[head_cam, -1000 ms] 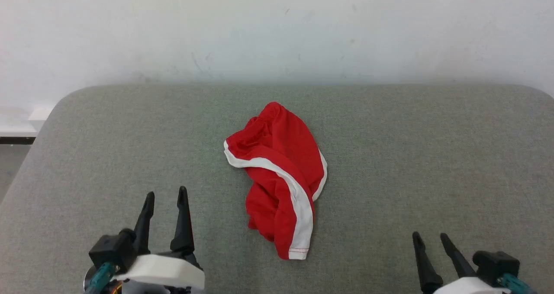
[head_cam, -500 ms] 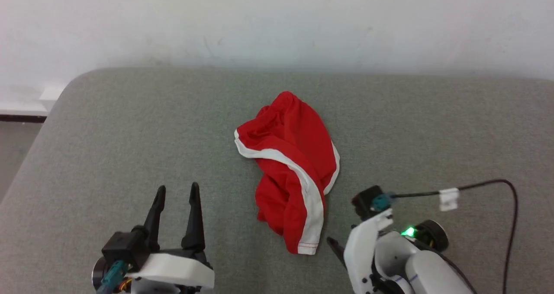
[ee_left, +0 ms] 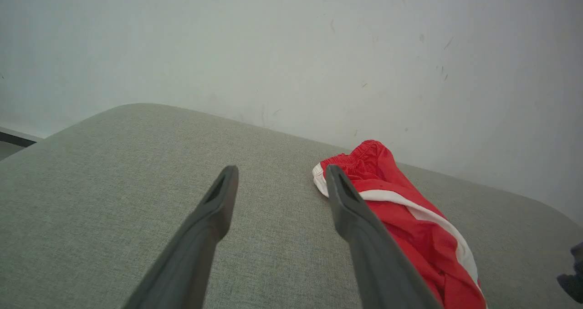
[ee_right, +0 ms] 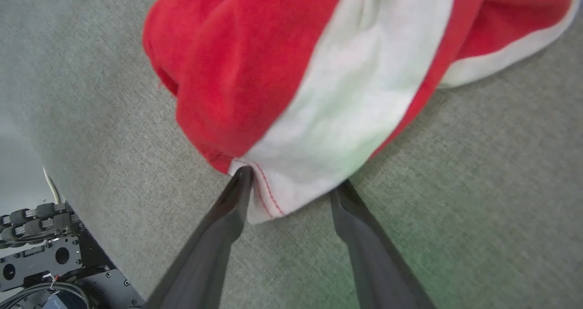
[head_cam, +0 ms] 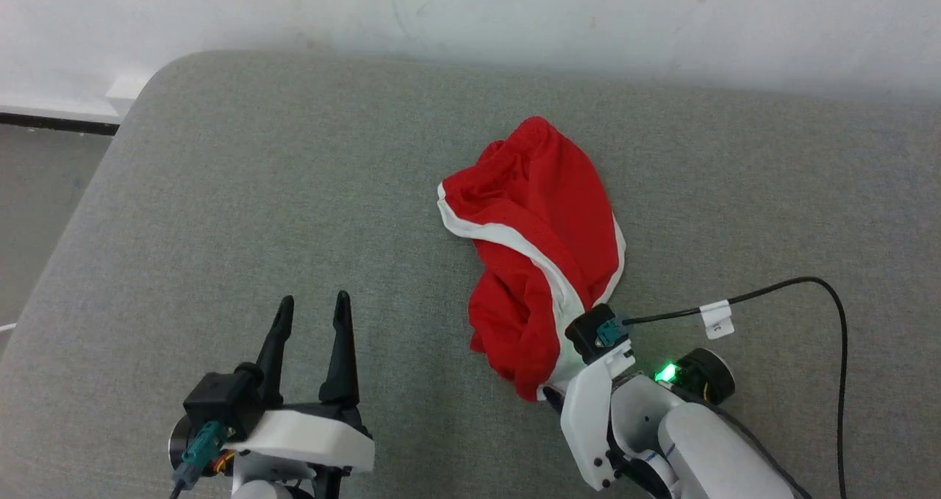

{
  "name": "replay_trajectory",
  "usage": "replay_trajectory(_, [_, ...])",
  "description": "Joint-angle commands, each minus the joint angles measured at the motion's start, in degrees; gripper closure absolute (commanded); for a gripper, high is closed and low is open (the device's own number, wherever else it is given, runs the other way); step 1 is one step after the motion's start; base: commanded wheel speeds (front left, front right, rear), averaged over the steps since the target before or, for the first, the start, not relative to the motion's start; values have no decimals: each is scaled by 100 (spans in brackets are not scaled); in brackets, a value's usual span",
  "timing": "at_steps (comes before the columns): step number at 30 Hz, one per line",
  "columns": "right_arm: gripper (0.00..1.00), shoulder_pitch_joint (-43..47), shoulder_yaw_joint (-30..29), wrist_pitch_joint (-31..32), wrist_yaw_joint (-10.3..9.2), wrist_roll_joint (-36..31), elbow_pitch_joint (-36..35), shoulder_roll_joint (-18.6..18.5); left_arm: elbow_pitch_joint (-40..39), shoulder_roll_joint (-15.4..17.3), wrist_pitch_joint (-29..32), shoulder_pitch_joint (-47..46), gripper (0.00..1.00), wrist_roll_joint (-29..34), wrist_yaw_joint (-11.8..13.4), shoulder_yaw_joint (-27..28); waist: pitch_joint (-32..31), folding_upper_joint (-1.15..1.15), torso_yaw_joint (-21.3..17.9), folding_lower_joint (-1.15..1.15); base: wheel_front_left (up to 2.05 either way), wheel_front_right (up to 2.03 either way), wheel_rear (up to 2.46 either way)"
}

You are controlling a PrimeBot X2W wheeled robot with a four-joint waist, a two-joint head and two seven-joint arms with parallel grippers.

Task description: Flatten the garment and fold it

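- Garment (head_cam: 544,249): red shorts w/ white stripe, crumpled in a heap about mid-width on the grey padded surface (head_cam: 220,190), toward the wall (head_cam: 514,6) side. Not flat, no fold made.
- Orientation: gathered waistband (ee_left: 360,152) end points away from robot. One leg hem (ee_right: 268,195) points toward it.
- R gripper (ee_right: 291,184): down at that near hem corner, fingers apart, one each side of the white stripe (ee_right: 355,95) end. One tip touches the stitched hem edge. The other sits at or under the cloth edge, can't tell which. No pinch on the cloth, still closing, nothing held.
- Why there (est.): hem corner is the one clean edge sticking out of the heap, so a gd handle for drawing the leg straight w/o catching several layers.
- L gripper (head_cam: 312,311): wide open, empty, above bare surface well apart from garment, fingers aimed fwd. Prob. kept clear so R arm works the corner alone.
- Step (est.): very start of flatten phase, approach to grasp.
- Next needs: finish closing on the hem, then draw it out. L to take waistband or 2nd hem to spread.
- Risk: soft cloth may bunch, or the tip may shove the hem away instead of trapping it.
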Motion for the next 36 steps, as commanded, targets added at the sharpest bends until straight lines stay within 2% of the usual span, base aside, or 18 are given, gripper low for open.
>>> replay_trajectory(1, [100, -34, 30, -33, -5, 48, 83, -5, 23, -24, -27, -84, 0, -28, -9, 10, 28, 0, 23, -1, 0, 0, 0])
replay_trajectory(5, [100, -65, -77, -385, -5, 179, 60, -5, 55, -27, -27, -44, 0, -56, -5, 44, -37, 0, -92, -1, 0, 0, 0])
replay_trajectory(9, [100, -17, -552, -653, -5, 355, -309, -173, 42, -28, -27, -29, 0, -90, 12, 14, -93, 0, -210, -1, 0, 0, 0])
replay_trajectory(13, [100, 35, -1485, -593, -5, 348, -775, -744, 30, -28, -27, -61, 0, -107, 10, -21, -105, 0, -291, -1, 0, 0, 0])
replay_trajectory(17, [100, 12, -2602, -301, -5, -69, -774, -1326, 45, -28, -27, -107, 0, -115, -12, -48, -60, 0, -336, -1, 0, 0, 0])
replay_trajectory(22, [100, 3, -3402, -11, -5, -561, -313, -1425, 114, -29, -27, -144, 0, -118, -40, -64, -9, 0, -367, -1, 0, 0, 0])
replay_trajectory(23, [85, 6, -3492, -9, -5, -627, -222, -1380, 127, -29, -27, -144, 0, -121, -40, -60, -8, 0, -375, -1, 0, 0, 0])
replay_trajectory(24, [18, 6, -3574, -42, -5, -685, -161, -1334, 138, -29, -27, -141, 0, -126, -42, -57, -13, 0, -381, -1, 0, 0, 0])
replay_trajectory(25, [0, 3, -3653, -136, -5, -724, -142, -1280, 151, -29, -27, -134, 0, -129, -44, -54, -25, 0, -386, -1, 0, 0, 0])
replay_trajectory(29, [0, 98, -4013, -698, -5, -642, -388, -947, 213, -29, -27, -92, 0, -124, -34, -61, -144, 0, -412, -1, 0, 0, 0])
replay_trajectory(36, [0, 1080, -4449, -1878, -5, -335, -1652, -202, 266, -29, -27, -43, 0, -182, -46, -85, -376, 0, -525, -1, 0, 0, 0])
